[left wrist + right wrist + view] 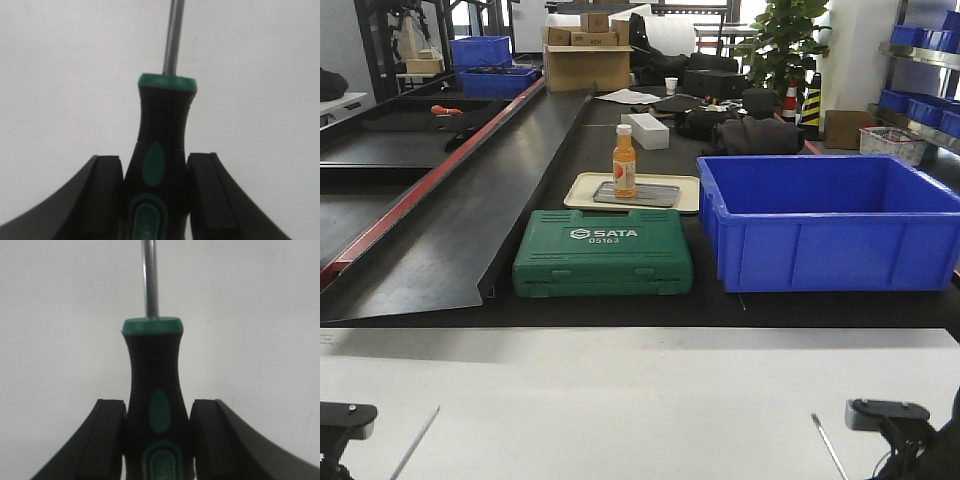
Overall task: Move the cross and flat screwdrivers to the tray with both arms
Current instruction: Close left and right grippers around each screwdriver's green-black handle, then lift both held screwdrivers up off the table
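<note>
Left wrist: jaws pinch left screwdriver (pixel 161 145) | right screwdriver (pixel 154 375) likewise | white table (pixel 50 75) around

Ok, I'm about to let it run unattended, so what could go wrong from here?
The left gripper holds the left screwdriver, and the right gripper the right screwdriver, near the handle's butt; either tool might pivot. An orange bottle stands on the grey tray; an incoming shaft might topple it. The green case lies between the grippers and that tray, so a low carry could snag.

Your front view: bright, even, sharp; white table (pixel 620 390) washed out. Your wrist views: soft, screwdrivers (pixel 161 145) (pixel 155 385) blurred.
</note>
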Controlling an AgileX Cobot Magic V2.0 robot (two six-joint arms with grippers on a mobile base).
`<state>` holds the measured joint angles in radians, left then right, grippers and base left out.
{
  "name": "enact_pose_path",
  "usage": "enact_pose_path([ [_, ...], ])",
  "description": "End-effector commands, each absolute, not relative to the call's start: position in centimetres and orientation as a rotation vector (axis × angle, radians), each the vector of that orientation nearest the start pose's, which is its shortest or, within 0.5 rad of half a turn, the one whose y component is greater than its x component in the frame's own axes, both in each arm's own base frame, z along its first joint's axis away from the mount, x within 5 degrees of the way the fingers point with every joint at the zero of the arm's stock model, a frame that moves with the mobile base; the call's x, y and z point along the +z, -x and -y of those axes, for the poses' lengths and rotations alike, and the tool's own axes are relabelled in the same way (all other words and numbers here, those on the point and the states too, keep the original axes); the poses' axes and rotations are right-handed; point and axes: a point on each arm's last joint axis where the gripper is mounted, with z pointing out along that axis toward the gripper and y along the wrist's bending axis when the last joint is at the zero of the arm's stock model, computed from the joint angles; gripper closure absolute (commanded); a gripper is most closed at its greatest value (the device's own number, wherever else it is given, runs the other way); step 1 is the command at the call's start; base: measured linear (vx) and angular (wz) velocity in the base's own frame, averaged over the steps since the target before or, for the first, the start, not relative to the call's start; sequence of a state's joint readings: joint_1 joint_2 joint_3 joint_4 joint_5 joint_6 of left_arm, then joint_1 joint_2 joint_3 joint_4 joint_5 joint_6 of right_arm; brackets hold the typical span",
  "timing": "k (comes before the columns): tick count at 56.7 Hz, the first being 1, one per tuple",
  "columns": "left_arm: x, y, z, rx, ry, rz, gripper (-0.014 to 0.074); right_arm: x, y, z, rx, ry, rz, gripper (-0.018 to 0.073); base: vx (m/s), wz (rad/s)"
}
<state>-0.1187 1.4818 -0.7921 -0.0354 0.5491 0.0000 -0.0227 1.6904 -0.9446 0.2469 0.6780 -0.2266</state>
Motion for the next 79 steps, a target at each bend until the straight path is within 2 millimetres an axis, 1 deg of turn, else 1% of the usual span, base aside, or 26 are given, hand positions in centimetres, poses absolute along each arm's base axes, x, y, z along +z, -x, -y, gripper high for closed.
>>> enact_pose_path([
  [1, 23.8, -26.2, 3.5, -0.093, -0.116, -2.556, 0.0601, 22.4, -30.3, -0.9, 0.222, 0.054, -2.695, 0.0568, 0.00, 0.00],
  [9, 26.7, -24.8, 3.3, -0.103, -0.112, -2.441, 0.0601, 26.6, -28.6, -1.0, 0.214, 0.065, -2.553, 0.0568, 0.00, 0.00],
  [16, 29.3, -23.2, 3.1, -0.111, -0.108, -2.330, 0.0601, 30.4, -26.6, -1.0, 0.186, 0.091, -2.397, 0.0568, 0.00, 0.00],
  [20, 30.9, -22.0, 3.0, -0.117, -0.104, -2.252, 0.0601, 32.8, -24.9, -1.0, 0.173, 0.112, -2.292, 0.0568, 0.00, 0.00],
  [27, 33.8, -19.8, 2.7, -0.125, -0.097, -2.090, 0.0601, 36.3, -21.9, -1.4, 0.181, 0.146, -2.107, 0.0568, 0.00, 0.00],
  [30, 35.0, -18.7, 2.5, -0.132, -0.092, -2.012, 0.0601, 37.5, -20.7, -1.5, 0.180, 0.172, -2.041, 0.0568, 0.00, 0.00],
  [35, 37.0, -16.7, 2.3, -0.139, -0.085, -1.886, 0.0601, 39.8, -18.0, -1.8, 0.174, 0.212, -1.896, 0.0568, 0.00, 0.00],
  [38, 37.9, -15.5, 2.1, -0.142, -0.083, -1.825, 0.0601, 40.8, -16.6, -2.0, 0.176, 0.223, -1.824, 0.0568, 0.00, 0.00],
  [46, 39.5, -12.7, 1.8, -0.147, -0.079, -1.712, 0.0601, 42.0, -13.3, -2.1, 0.149, 0.257, -1.674, 0.0568, 0.00, 0.00],
  [54, 40.7, -9.8, 1.4, -0.152, -0.075, -1.601, 0.0601, 42.4, -10.0, -2.2, 0.117, 0.272, -1.570, 0.0568, 0.00, 0.00],
  [60, 41.1, -8.4, 1.2, -0.144, -0.083, -1.553, 0.0601, 42.6, -8.3, -2.2, 0.108, 0.272, -1.521, 0.0568, 0.00, 0.00],
  [66, 41.3, -7.8, 1.2, -0.145, -0.082, -1.530, 0.0601, 42.8, -7.6, -2.2, 0.097, 0.269, -1.490, 0.0568, 0.00, 0.00],
  [79, 41.3, -7.8, 1.2, -0.145, -0.082, -1.530, 0.0601, 43.2, -7.6, -2.1, 0.116, 0.228, -1.452, 0.0568, 0.00, 0.00],
])
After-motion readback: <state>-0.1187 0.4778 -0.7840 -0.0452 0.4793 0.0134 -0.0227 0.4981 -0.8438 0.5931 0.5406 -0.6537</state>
